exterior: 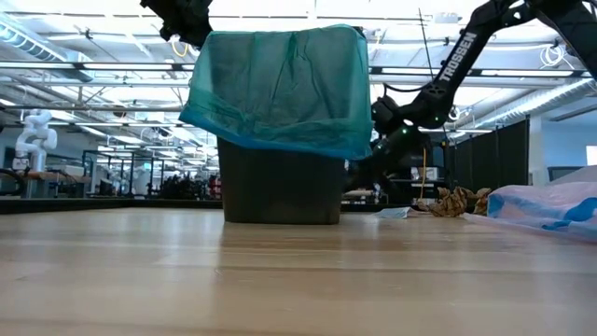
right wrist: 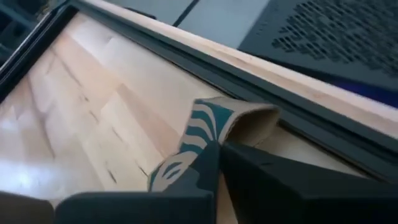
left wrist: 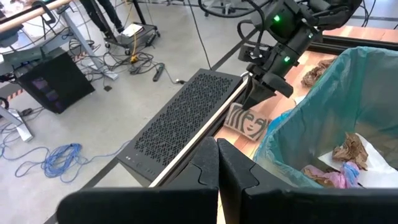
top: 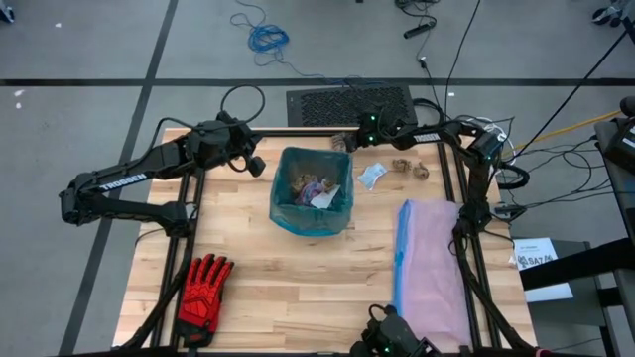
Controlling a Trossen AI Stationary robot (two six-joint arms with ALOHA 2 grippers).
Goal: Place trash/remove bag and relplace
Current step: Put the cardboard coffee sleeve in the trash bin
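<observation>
Glove: a red-and-black glove lies at the counter's near left corner, well apart from the work.
Left arm: it waits at the far left edge; the left gripper sits just beside the bin's far left corner, its fingers pressed together on nothing.
Bin and bag: the teal bag lines the bin mid-counter, its rim folded over the outside. Crumpled paper, a pink piece and a white scrap already lie inside.
Right arm: it reaches along the far edge; the right gripper is down just behind the bin, its fingers pinched on a tan cardboard sleeve printed in green.
Sleeve, handling: likely light, thin and springy. It probably bends under the pinch, so a grip on its edge looks sensible.
Loose trash: a pale blue scrap and brown paper lumps lie right of the bin. All look weightless and soft, so a pinch anywhere on the crumple should do.
Lilac bag: a pale bag with a blue rim lies flat along the right side.
</observation>
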